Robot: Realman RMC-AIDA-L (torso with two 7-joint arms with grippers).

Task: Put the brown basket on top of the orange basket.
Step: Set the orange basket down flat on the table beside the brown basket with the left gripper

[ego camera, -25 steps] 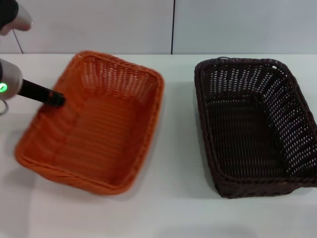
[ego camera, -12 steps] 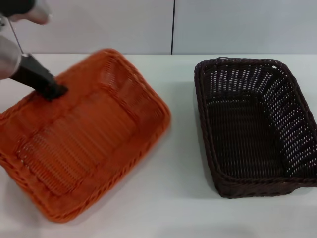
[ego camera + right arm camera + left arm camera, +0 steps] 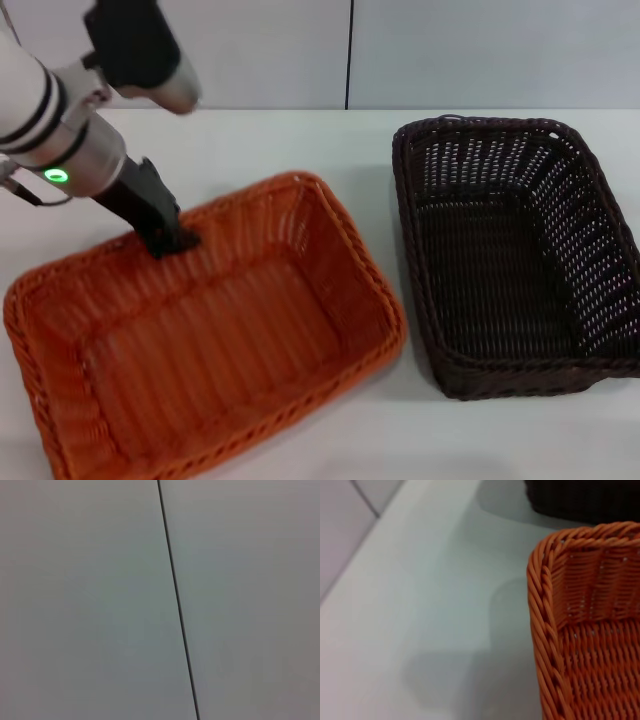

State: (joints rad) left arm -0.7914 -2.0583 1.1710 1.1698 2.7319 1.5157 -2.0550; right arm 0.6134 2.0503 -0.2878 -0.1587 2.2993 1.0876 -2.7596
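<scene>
The orange basket [image 3: 200, 340] lies left of the brown basket [image 3: 515, 255], apart.

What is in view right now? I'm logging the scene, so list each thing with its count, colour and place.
rectangular orange woven wicker-style basket: one, bright orange, on the robot's left side of the table, near the front edge, turned at an angle.
rectangular dark brown woven wicker-style basket: one, very dark brown, on the robot's right side, flat on the table, apart from the orange one.
white table: one, white, under both baskets.
pale wall: light grey panels with a dark seam, behind the table.
left gripper: one, black, its fingers on the orange basket's far rim.
right gripper: not in view; its wrist camera shows only wall.
</scene>
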